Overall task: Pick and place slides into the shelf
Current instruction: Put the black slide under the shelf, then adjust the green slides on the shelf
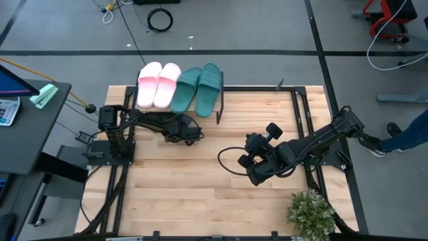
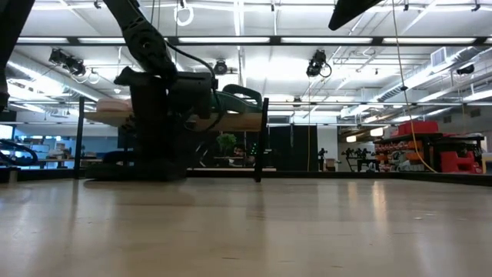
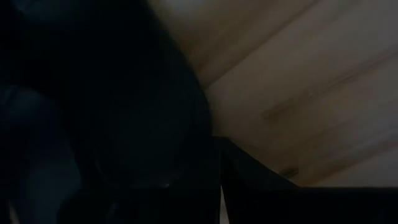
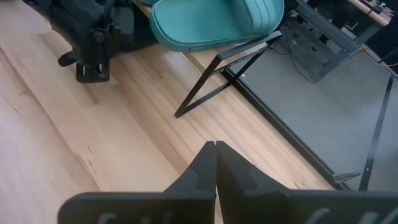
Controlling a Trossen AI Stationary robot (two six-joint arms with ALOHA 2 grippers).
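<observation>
Crowding table corner (image 1: pixel 117 94): potted plant (image 1: pixel 311 213)

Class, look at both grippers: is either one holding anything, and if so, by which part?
Right gripper is shut on nothing, above bare table. Left gripper, shut beside the low wooden shelf, has something dark filling its wrist view; whether anything is held cannot be told.

Pink slides (image 1: pixel 158 84) and teal slides (image 1: pixel 198 88) lie paired, side by side, atop the shelf (image 1: pixel 219 107).
</observation>
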